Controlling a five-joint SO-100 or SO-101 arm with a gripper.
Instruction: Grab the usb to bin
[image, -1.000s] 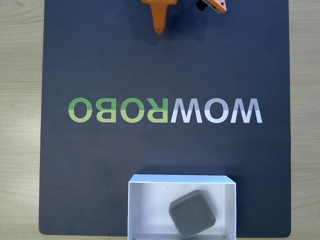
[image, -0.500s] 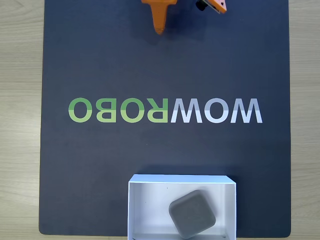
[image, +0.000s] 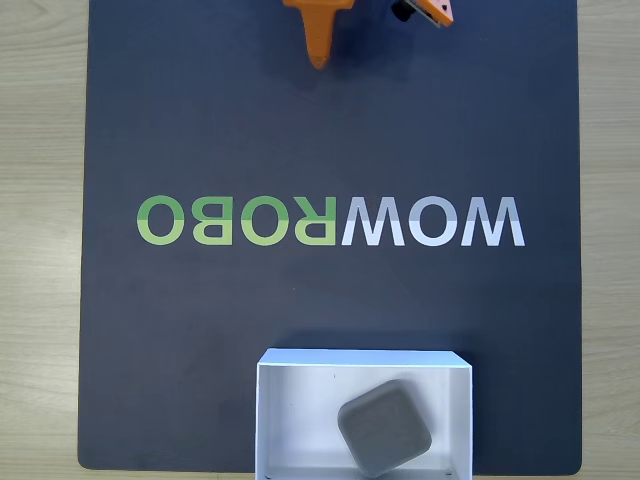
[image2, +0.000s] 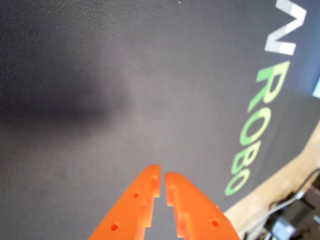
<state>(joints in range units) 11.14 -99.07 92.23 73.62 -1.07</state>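
Usb (image: 385, 427) was seen lying inside the bin (image: 300, 420); gripper (image2: 162, 176) fingers were nearly pressed together, empty.

- In the fixed view, your mat (image: 200, 340) lies on the table (image: 40, 250), which shows along its left and right sides.
- The bin (image: 300, 420) sits on the mat at the bottom edge, a little right of centre.
- The usb (image: 384, 427) lies flat inside the bin, toward its right half, turned at an angle to the walls.
- The lettering (image: 330, 221) runs across the mat's middle, between bin and claw.
- Your claw (image: 318, 55) is at the top edge, well apart from the bin.
- In the wrist view, the claw (image2: 162, 177) enters from the bottom, over bare mat, with the lettering to its right.
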